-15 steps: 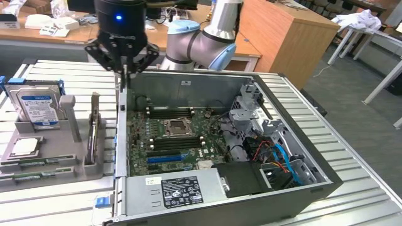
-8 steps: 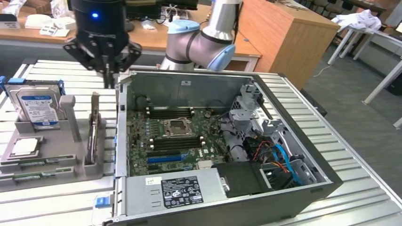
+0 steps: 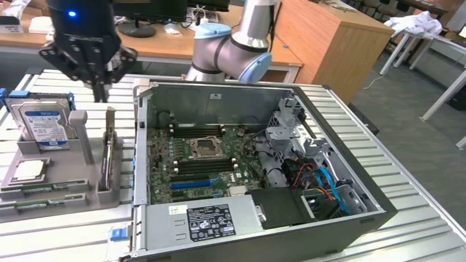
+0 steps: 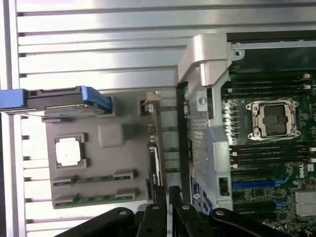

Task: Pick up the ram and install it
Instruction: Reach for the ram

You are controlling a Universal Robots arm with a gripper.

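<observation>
On the slatted table [image 3: 65, 236], the ram [image 3: 109, 146] is stood on edge in a gray holder [image 3: 82, 183], likely for easy pinching. The gripper [image 3: 100, 91] is held high and off to one side of it, fingers narrowly apart, empty.

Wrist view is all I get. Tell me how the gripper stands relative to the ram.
Observer: The gripper hangs high and off to the side of the ram, toward the case. It looks apart from the ram, which stands on edge in the gray holder.
Operator: Describe what is in the holder, at the end away from the exterior camera.
Observer: A hard drive stands upright there, its blue-white label facing the exterior camera.
Operator: Report the part of the case beyond my frame.
Observer: A power supply with a black label sits at the end of the case nearest the exterior camera.
</observation>
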